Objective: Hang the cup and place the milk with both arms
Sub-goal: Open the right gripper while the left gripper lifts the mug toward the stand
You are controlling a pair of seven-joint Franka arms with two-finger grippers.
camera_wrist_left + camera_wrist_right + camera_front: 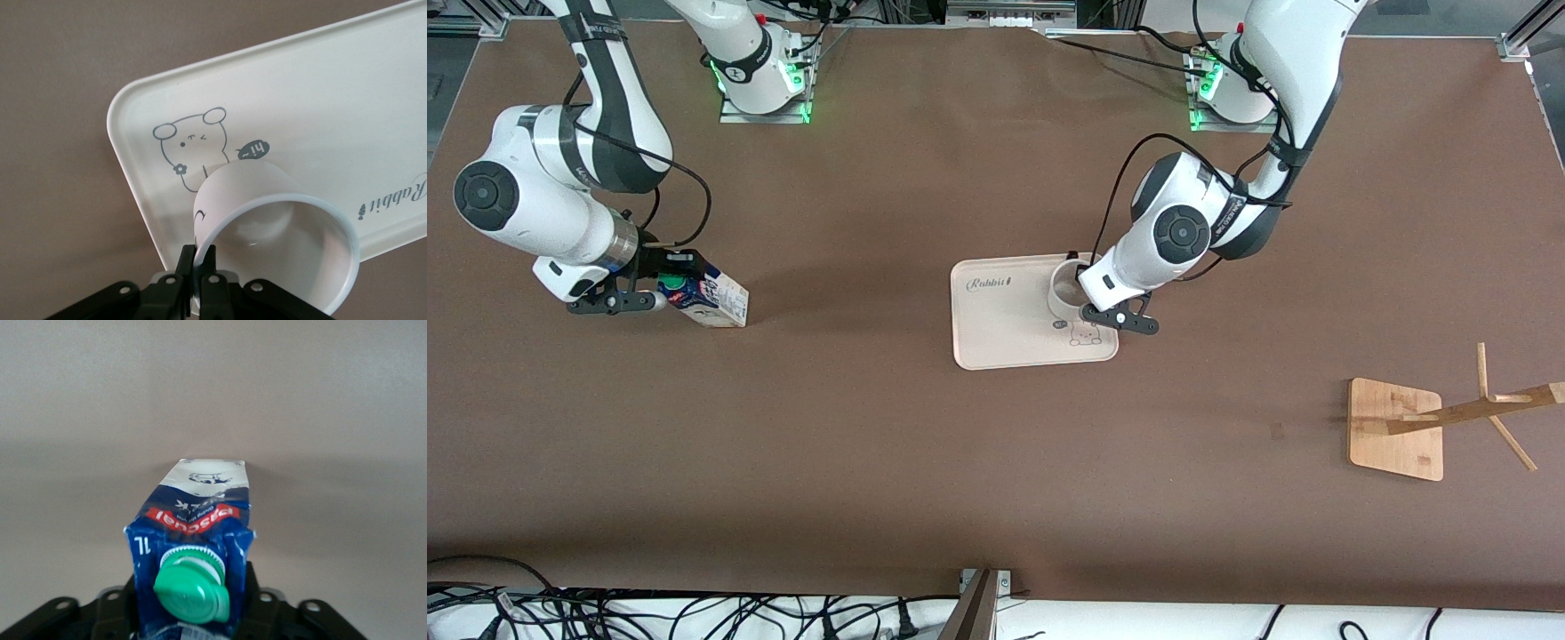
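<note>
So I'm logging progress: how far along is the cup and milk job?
Nothing looks finished. In hand: left claw shut on the cup's rim, cup on the tray; right claw around the milk on the table. Left: hanging the cup on the wooden rack, placing the milk.

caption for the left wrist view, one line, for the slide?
Left gripper shut on the rim of the cup, which sits on the cream tray beside its printed bear.

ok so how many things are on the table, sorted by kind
cup: 1, on the tray
milk carton: 1
tray: 1
wooden rack: 1
total: 4
</note>
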